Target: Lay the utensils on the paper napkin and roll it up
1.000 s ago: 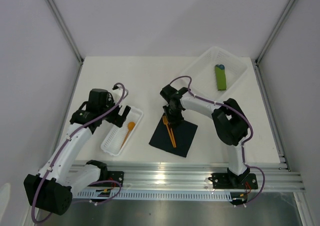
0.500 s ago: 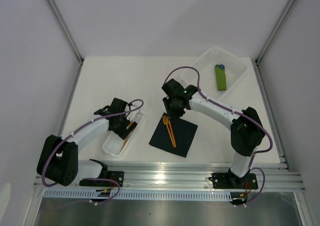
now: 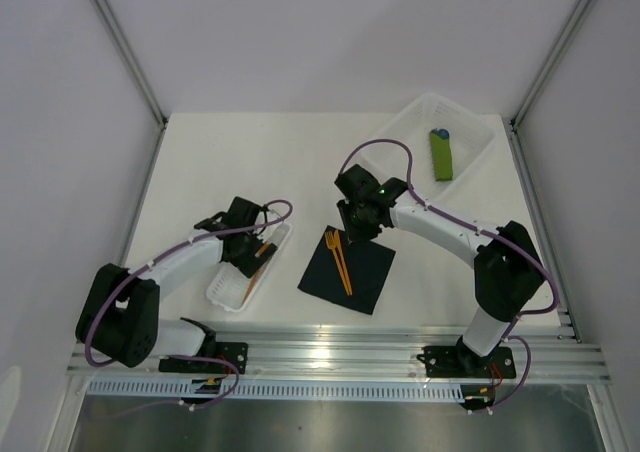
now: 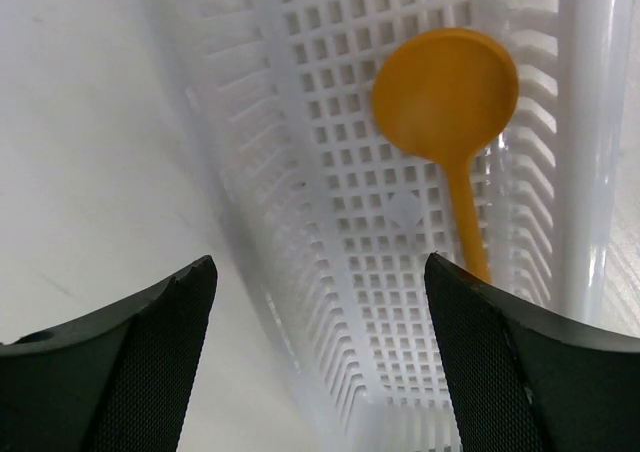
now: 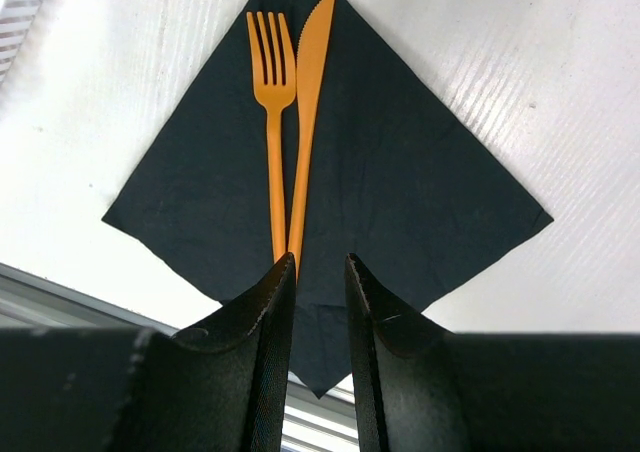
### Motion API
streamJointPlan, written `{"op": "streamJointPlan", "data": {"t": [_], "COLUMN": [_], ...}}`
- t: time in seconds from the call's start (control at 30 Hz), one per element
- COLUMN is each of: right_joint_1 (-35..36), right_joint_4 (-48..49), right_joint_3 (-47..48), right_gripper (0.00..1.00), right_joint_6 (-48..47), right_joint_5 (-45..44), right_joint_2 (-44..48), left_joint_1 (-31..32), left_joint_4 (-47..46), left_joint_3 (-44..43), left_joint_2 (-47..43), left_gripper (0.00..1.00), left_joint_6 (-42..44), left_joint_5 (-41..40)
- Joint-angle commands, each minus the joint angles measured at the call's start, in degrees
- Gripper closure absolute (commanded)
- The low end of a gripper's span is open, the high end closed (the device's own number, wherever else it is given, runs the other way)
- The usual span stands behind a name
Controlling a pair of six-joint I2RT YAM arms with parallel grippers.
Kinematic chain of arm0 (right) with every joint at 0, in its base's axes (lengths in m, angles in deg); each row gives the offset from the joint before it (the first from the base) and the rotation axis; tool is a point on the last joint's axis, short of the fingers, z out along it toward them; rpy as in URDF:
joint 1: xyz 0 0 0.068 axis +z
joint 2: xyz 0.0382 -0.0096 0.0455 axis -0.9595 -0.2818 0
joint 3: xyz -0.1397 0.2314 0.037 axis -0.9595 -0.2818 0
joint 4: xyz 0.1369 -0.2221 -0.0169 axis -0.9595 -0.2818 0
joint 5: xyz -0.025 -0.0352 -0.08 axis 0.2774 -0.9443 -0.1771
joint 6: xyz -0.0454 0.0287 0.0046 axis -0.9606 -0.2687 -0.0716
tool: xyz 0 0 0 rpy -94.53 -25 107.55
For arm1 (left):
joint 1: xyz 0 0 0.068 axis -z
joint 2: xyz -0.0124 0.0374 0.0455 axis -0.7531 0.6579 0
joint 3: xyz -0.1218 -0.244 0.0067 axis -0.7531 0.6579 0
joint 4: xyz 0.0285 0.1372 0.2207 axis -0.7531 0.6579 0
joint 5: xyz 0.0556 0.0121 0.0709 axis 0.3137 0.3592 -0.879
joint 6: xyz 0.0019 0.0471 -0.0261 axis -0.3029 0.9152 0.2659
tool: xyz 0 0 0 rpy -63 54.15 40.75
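Observation:
The black paper napkin (image 3: 368, 272) lies flat as a diamond, also in the right wrist view (image 5: 420, 192). An orange fork (image 5: 272, 72) and an orange knife (image 5: 308, 92) lie side by side on it (image 3: 341, 262). My right gripper (image 3: 358, 222) hovers above the napkin's far corner, its jaws a narrow gap apart and empty (image 5: 318, 262). The orange spoon (image 4: 445, 92) lies in the white slotted basket (image 4: 330, 222). My left gripper (image 3: 252, 252) is wide open low over the basket, left of the spoon's handle (image 4: 318, 267).
The white basket (image 3: 222, 294) sits left of the napkin. A clear tub (image 3: 475, 137) at the back right holds a green rolled bundle (image 3: 441, 155) with a blue tip. The metal rail (image 3: 340, 352) runs along the near edge.
My left gripper has come down and in, from above the basket to low over it. My right gripper has drawn back a little from the utensils, which stay on the napkin.

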Motion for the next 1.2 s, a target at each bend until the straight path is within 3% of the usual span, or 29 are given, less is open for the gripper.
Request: {"op": "streamJointPlan", "data": {"t": [0.0, 0.17, 0.33, 0.47, 0.63, 0.9, 1.17], "right_joint_1": [-0.1, 0.0, 0.2, 0.4, 0.7, 0.8, 0.8], "right_joint_4": [1.7, 1.6, 1.5, 1.7, 1.9, 2.1, 2.2], "right_joint_3": [0.3, 0.2, -0.4, -0.5, -1.3, -1.9, -2.2], "right_gripper": [0.70, 0.70, 0.71, 0.71, 0.72, 0.72, 0.73], "right_joint_6": [-0.4, -0.6, -0.8, -0.6, -0.6, -0.7, -0.9], "right_joint_5": [-0.2, 0.0, 0.1, 0.2, 0.0, 0.0, 0.1], "right_joint_2": [2.0, 1.9, 2.1, 2.4, 2.7, 2.5, 2.3], "left_joint_1": [0.3, 0.4, 1.9, 2.2, 2.6, 3.0, 2.9], "left_joint_4": [0.3, 5.5, 5.2, 3.7, 2.4, 2.6, 3.1], "left_joint_3": [-3.2, -7.8, -5.4, -3.0, -1.1, -1.0, -3.0], "left_joint_2": [-5.0, -10.9, -14.0, -10.3, -4.6, -0.3, 7.1], "left_gripper": [0.12, 0.14, 0.16, 0.28, 0.37, 0.35, 0.35], "left_joint_6": [0.1, -1.0, 1.1, 1.5, 2.9, 3.2, 1.1], "left_joint_5": [-4.1, -1.3, 6.5, 8.6, 9.0, 13.7, 9.0]}}
